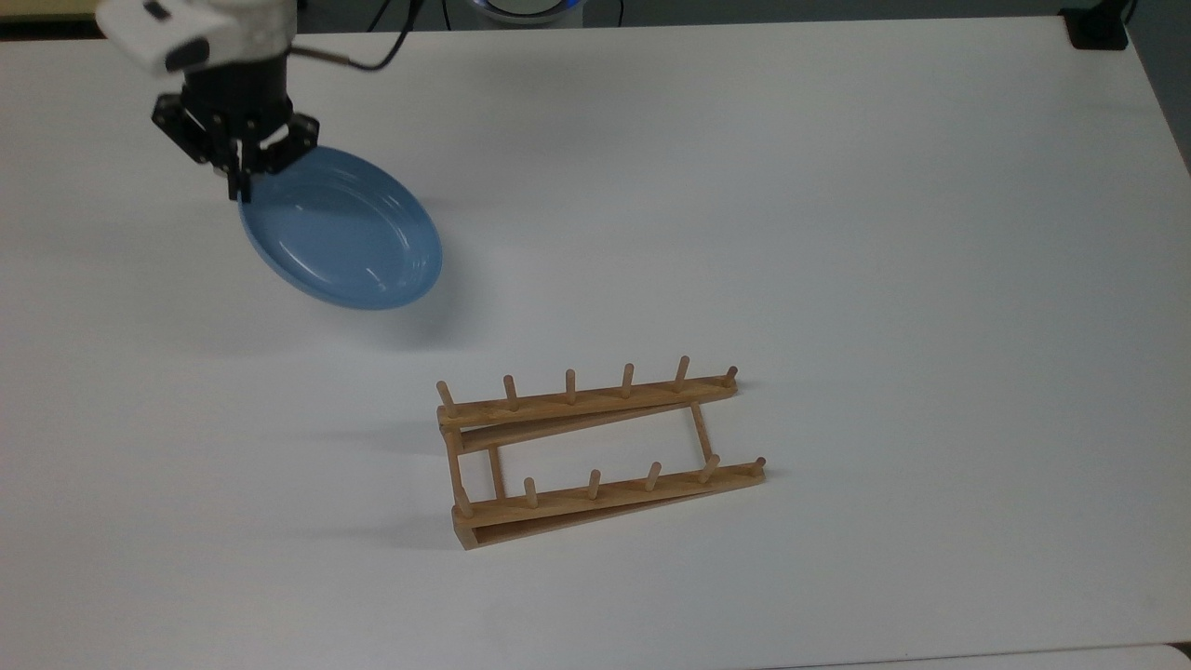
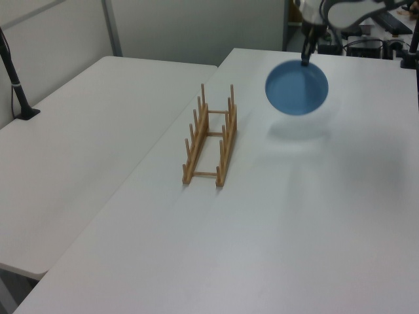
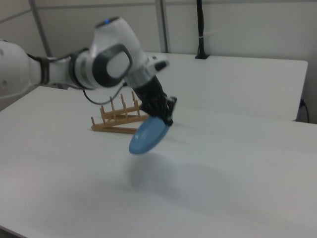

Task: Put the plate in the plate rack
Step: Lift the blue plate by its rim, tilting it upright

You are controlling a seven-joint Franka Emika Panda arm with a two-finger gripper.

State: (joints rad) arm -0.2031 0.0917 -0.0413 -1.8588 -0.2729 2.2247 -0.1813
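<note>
The light-blue plate (image 1: 341, 240) hangs tilted in the air above the white table, held by its rim. My gripper (image 1: 240, 186) is shut on the plate's upper edge at the top view's upper left. In the left view the plate (image 2: 296, 88) faces the camera, dangling below the gripper (image 2: 305, 61), with its shadow on the table beneath. The right view shows the plate (image 3: 148, 136) slanting down from the gripper (image 3: 167, 120). The wooden plate rack (image 1: 595, 454) stands on the table, below and right of the plate in the top view, with nothing in it; it also appears as the rack (image 2: 211, 135) and the rack (image 3: 119, 119).
A second white table (image 2: 85, 131) adjoins on the left view's left. A black post base (image 1: 1096, 28) sits at the table's far right corner in the top view. A black pole (image 2: 14, 78) stands at the left view's left edge.
</note>
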